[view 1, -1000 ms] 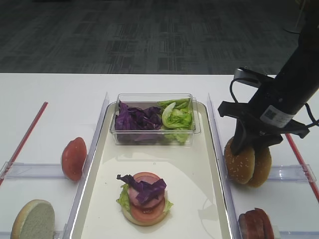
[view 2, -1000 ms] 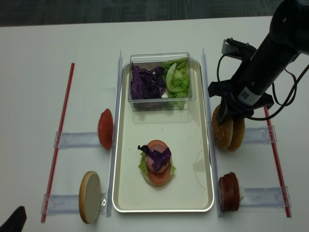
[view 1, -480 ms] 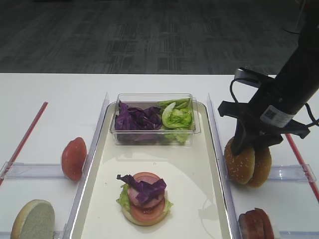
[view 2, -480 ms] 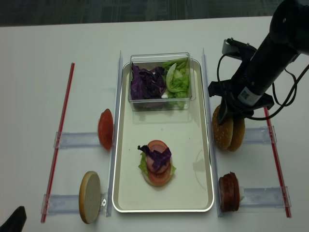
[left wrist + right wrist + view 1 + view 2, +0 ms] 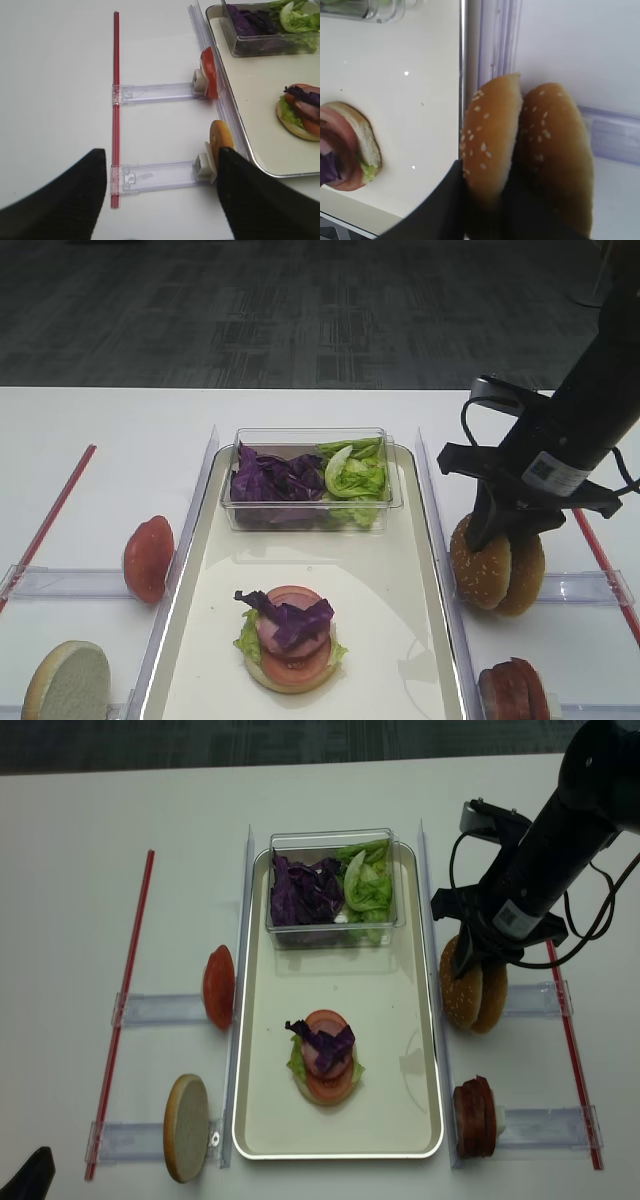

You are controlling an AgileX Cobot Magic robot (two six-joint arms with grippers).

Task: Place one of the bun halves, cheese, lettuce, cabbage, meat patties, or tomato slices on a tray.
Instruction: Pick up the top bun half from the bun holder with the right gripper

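Clear tub (image 5: 311, 480) holds cabbage (image 5: 271, 477) and lettuce (image 5: 355, 475); right hand (image 5: 497, 537) pinches a bun half (image 5: 480, 562).

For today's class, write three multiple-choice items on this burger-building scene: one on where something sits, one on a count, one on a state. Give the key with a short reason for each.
1. Where is the small clear plastic tub of purple cabbage and green lettuce?
A. At the far end of the long cream-white tray
B. On the table left of the tray
C. Beside the meat patties

2. How many golden-brown sesame-seeded bun tops stand on edge right of the tray?
A. One
B. Two
C. Three

3. What is the right tool doing?
A. Hanging open above the tub
B. Shut on the seeded bun top nearer the tray
C. Holding a tomato slice

Key: A, the tub stands inside the tray's far end; B, two seeded domes stand side by side; B, its fingers clasp the nearer bun top.
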